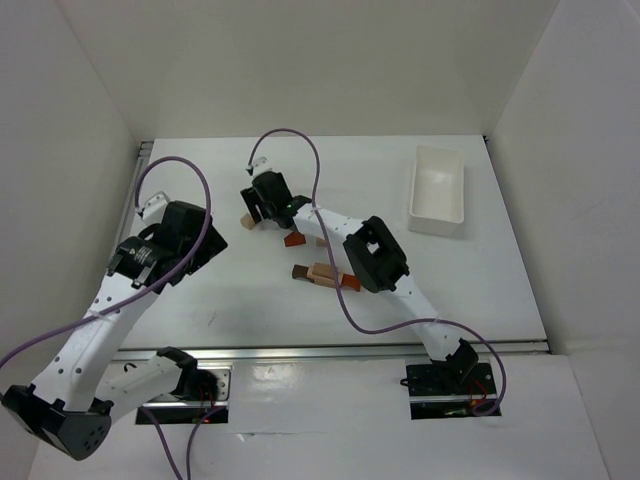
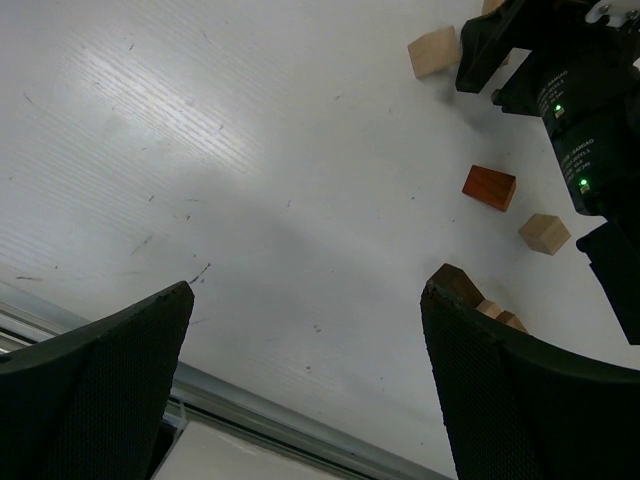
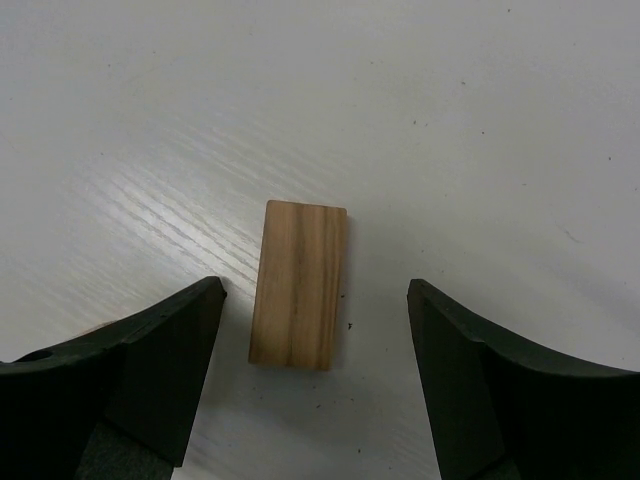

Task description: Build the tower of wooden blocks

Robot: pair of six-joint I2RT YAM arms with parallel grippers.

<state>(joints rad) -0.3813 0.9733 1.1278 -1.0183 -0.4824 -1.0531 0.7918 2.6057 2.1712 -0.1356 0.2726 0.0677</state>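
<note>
Our right jaws stand apart around a tan block point(image 3: 298, 285) on the counter point(image 3: 450, 100), without touching it. Our left jaws are wide apart, with a reddish block point(image 2: 489, 187) at 1 o'clock.

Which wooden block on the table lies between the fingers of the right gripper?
The light tan rectangular wooden block, lying flat and untouched inside the open right gripper. The reddish-orange wooden block and dark brown wooden bar lie elsewhere, beside the arm.
</note>
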